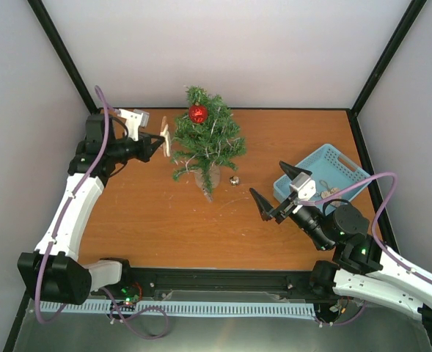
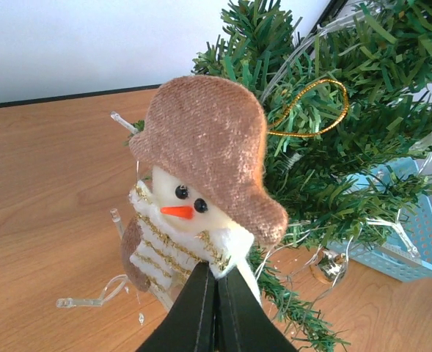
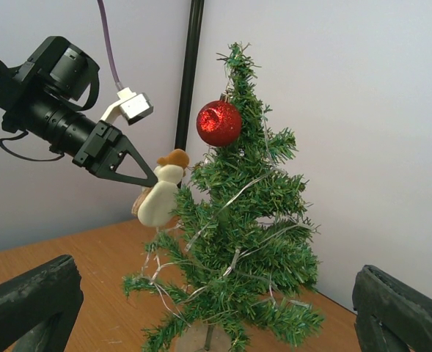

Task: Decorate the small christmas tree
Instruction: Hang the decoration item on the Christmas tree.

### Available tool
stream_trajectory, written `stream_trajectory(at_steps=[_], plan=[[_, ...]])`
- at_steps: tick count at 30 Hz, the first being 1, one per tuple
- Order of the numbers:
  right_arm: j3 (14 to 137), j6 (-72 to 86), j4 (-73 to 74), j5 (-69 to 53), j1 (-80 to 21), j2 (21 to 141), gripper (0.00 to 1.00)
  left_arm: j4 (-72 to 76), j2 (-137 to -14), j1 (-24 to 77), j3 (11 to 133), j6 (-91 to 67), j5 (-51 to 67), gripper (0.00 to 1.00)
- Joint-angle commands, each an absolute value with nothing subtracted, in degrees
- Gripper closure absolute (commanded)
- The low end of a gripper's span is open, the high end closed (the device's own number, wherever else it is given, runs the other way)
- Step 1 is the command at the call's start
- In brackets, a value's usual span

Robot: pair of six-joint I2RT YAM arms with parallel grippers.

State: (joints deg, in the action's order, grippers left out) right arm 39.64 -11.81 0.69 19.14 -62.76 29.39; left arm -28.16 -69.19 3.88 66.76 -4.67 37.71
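Observation:
The small christmas tree (image 1: 207, 143) (image 2: 362, 147) (image 3: 249, 235) stands upright at the back middle of the table, wound with a clear light string. A red bauble (image 1: 198, 114) (image 3: 218, 123) hangs near its top. My left gripper (image 1: 159, 141) (image 2: 217, 277) (image 3: 149, 178) is shut on a snowman ornament (image 1: 166, 139) (image 2: 201, 183) (image 3: 159, 199) in a brown hat, held against the tree's left side. The ornament's gold loop (image 2: 311, 110) lies among the branches. My right gripper (image 1: 268, 180) (image 3: 216, 271) is open and holds nothing, right of the tree and facing it.
A light blue basket (image 1: 322, 172) (image 2: 414, 242) with a few small ornaments sits at the right side of the table. A small metallic bell (image 1: 234, 180) (image 2: 329, 265) lies on the wood by the tree's base. White walls and black posts enclose the table.

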Motion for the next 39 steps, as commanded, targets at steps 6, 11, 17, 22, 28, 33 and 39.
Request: stream_trajectory(at_steps=[6,11,17,22,28,33,39], plan=[[39.38,-12.40,0.67,20.30,-63.11,29.07,0.00,-28.34,-68.07,3.43,69.42,-3.10,42.65,0.99],[39.34,-12.39,0.44,20.17,-63.11,29.47,0.00,-28.64,-67.19,3.43,68.96,-2.36,41.71,0.99],[39.44,-12.47,0.41,20.15,-63.11,29.66,0.00,-27.96,-66.30,3.39,68.29,-2.67,40.10,0.99],[39.29,-12.31,0.45,20.20,-63.11,29.71,0.00,-29.56,-67.65,3.17,68.81,-2.76,36.62,0.99],[39.29,-12.29,0.89,20.30,-63.11,29.32,0.00,-29.38,-69.03,2.86,68.44,-3.22,36.74,0.99],[39.29,-12.35,1.23,20.47,-63.11,29.09,0.00,-30.31,-71.05,2.82,68.89,-3.32,36.91,0.99],[39.03,-12.46,1.23,20.65,-63.11,28.96,0.00,-30.06,-71.46,2.82,68.47,-3.37,36.48,0.99]])
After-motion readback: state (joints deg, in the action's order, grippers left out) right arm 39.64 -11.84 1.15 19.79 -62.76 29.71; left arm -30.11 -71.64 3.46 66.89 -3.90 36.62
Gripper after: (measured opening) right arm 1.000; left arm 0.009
